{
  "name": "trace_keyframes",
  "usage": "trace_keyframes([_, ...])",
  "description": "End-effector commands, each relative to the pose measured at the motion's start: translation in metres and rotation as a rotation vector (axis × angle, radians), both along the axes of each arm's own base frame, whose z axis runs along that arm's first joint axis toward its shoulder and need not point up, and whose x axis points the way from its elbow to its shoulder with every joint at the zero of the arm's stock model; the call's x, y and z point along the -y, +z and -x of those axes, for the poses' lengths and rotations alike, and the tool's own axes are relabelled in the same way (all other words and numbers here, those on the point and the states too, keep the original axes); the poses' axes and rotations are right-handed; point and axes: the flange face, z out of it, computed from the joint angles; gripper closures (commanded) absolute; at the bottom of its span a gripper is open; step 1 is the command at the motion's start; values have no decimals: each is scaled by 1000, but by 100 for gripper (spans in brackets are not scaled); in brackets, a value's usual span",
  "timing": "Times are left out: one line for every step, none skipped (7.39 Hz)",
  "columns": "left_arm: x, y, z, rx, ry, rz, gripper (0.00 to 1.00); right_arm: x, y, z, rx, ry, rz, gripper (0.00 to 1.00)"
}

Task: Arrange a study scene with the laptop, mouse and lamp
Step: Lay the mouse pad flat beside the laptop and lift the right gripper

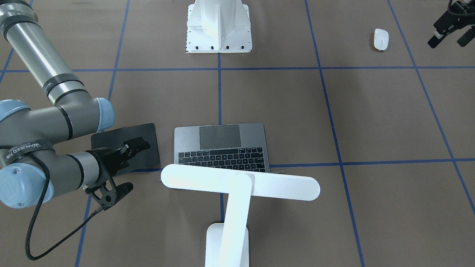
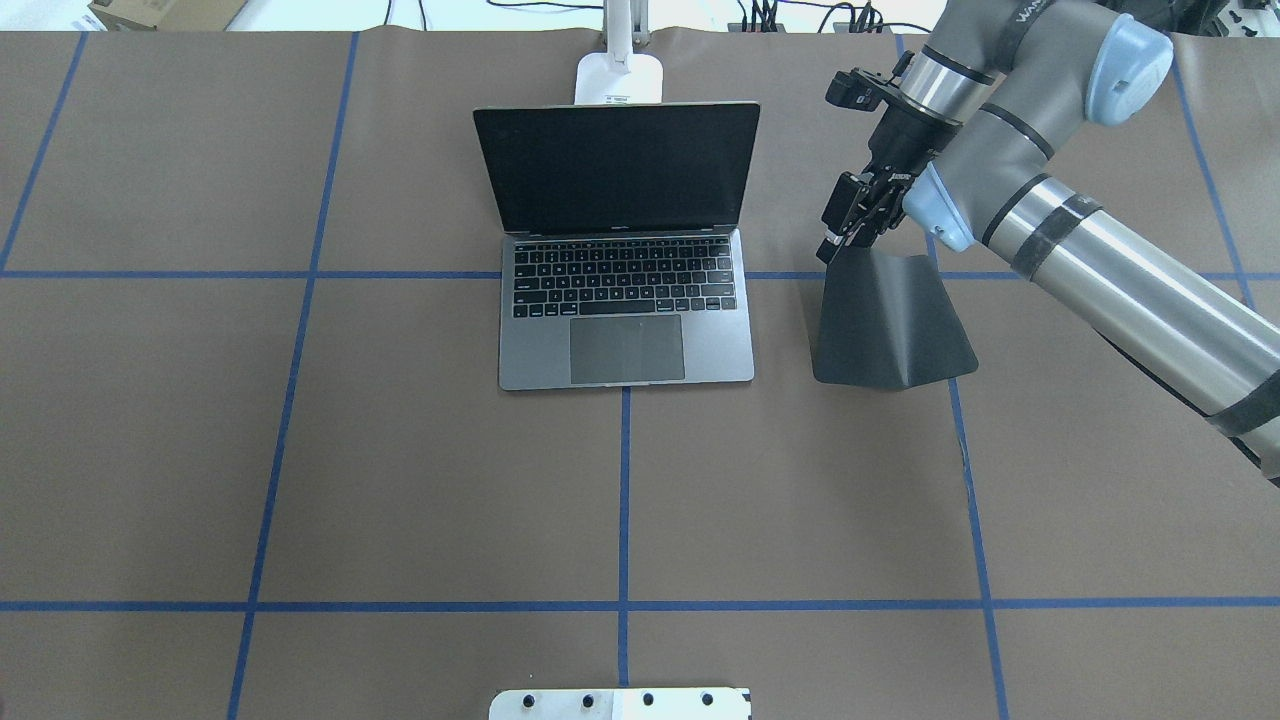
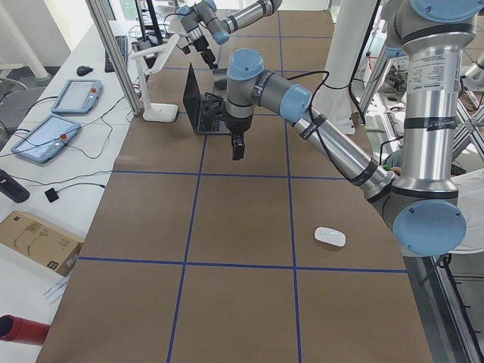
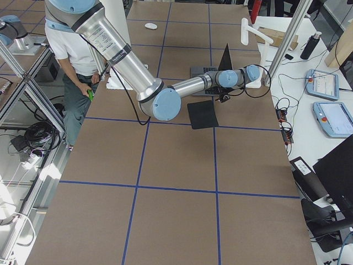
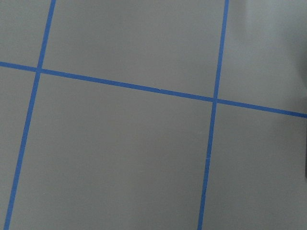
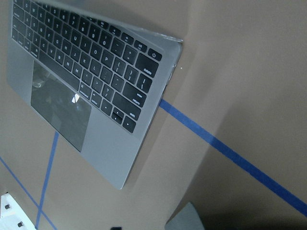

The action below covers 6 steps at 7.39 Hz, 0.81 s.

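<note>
Brown table (image 2: 400,480): open laptop (image 2: 625,300) (lamp (image 1: 237,185) behind), mouse (image 1: 381,39) apart.

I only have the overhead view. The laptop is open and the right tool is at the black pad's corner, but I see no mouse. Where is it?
Observer: The mouse lies on the robot's left, close to its edge of the table, far from the laptop and the black pad that the right tool has just let go of.
Operator: Is the left tool on it?
Observer: No. The left tool hangs above the table, apart from the mouse, and its wrist view shows only paper and tape.
Operator: I see just the lamp's foot. The head?
Observer: The lamp has its bar head level above the laptop's screen edge.
</note>
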Motion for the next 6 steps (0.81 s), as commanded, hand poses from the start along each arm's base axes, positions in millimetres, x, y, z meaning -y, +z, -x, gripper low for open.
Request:
trace_keyframes([0,-1,4,-2,-10,-2,0,22,-18,-27,-10,60,21,2])
trace_keyframes([-1,-2,5,-2,-11,-5,0,29,-19,-41,-16,85,29,2])
trace_keyframes([-1,-2,6,-2,-13,-3,0,33,-14,-52,-38,111,53,2])
trace_keyframes([-1,2,5,5,-12,-1,0,29,-4,-64,-97,155,74,2])
trace_keyframes([-4,10,4,11,1,-3,0,7,15,-81,-153,194,70,2])
trace_keyframes([-2,14,3,12,15,-29,0,-10,28,-102,-207,249,77,2])
